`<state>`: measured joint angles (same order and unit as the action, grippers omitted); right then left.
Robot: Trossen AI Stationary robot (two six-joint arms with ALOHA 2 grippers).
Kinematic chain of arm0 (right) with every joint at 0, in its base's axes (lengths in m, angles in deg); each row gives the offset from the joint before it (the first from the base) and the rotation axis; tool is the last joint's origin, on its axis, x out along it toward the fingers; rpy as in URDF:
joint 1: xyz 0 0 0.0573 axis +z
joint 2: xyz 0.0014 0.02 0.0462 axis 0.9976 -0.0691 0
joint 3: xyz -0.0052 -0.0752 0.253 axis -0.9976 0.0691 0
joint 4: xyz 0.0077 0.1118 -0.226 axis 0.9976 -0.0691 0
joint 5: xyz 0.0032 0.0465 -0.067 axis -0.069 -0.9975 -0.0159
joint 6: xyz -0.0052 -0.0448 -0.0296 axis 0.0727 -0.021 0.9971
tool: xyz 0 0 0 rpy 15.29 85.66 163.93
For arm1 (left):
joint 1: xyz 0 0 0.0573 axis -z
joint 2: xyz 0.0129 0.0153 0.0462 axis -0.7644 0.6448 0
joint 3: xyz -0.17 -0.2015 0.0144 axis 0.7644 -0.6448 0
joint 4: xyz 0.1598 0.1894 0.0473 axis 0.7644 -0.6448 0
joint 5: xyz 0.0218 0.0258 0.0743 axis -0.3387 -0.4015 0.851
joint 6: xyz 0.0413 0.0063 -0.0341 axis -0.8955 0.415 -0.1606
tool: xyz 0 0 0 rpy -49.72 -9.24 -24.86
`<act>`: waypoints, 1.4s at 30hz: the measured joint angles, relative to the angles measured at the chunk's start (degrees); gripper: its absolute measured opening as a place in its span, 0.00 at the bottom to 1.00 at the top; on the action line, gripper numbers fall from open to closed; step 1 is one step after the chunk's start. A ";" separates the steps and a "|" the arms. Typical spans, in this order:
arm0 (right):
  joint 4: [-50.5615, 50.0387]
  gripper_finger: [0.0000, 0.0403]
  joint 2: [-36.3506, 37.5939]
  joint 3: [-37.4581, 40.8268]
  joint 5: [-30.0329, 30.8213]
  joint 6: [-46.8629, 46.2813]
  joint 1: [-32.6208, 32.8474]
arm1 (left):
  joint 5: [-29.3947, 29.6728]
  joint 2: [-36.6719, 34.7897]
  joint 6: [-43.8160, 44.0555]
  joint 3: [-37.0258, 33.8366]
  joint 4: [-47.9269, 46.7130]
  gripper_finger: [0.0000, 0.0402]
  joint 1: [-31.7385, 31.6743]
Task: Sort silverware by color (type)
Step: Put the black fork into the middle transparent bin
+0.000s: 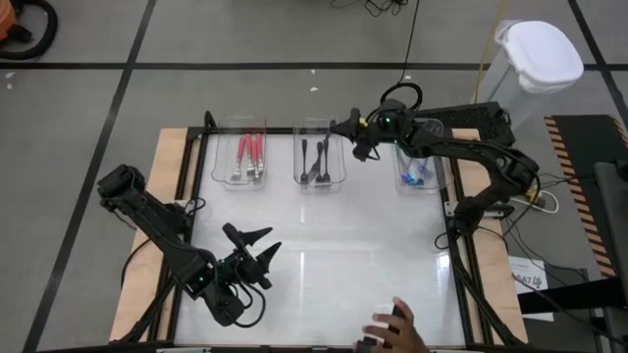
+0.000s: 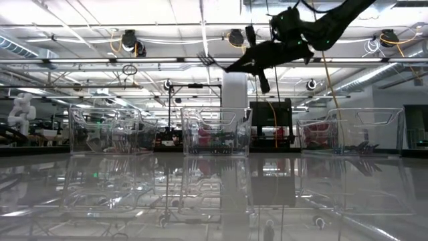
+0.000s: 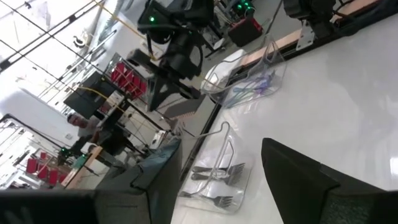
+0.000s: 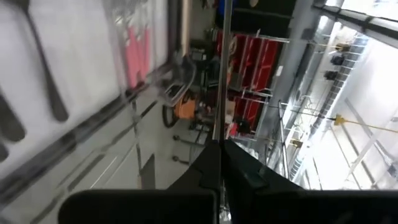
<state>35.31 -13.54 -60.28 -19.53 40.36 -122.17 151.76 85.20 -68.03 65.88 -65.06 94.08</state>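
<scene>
Three clear trays sit along the far edge of the worktop (image 1: 324,235) in the high view: the left tray (image 1: 241,157) holds the red-handled forks (image 1: 249,152), the middle tray (image 1: 320,157) the black-handled forks (image 1: 314,162), the right tray (image 1: 420,172) the blue-handled forks (image 1: 418,175). We see the right gripper (image 1: 345,127) stretched leftward, raised near the middle tray, jaws together. The left gripper (image 1: 257,250) is raised over the near left part of the worktop, jaws apart and empty. A person's hand (image 1: 397,328) reaches in at the near edge.

In the low view, the right arm hangs high above the middle tray (image 2: 215,132), tilted, with a slim fork (image 2: 207,59) at its tip.

From the left wrist we see the black-handled forks (image 3: 217,180) in their tray.

From the right wrist, the jaws are pinched shut on a thin handle (image 4: 219,93).
</scene>
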 joint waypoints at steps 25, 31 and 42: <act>7.89 0.01 -12.66 -0.46 11.89 25.35 -4.34 | -0.04 0.00 0.94 0.00 -0.59 0.55 -0.04; 8.37 0.01 -14.28 -0.47 11.91 25.64 -4.32 | -0.04 0.00 0.89 0.00 -0.61 0.55 -0.04; 9.42 0.13 -14.17 -0.53 11.88 16.46 -4.25 | -0.04 0.00 0.68 0.00 -0.72 0.55 -0.04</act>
<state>44.73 -27.71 -60.80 -7.65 56.82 -126.42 151.72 85.20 -67.34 65.88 -65.78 94.03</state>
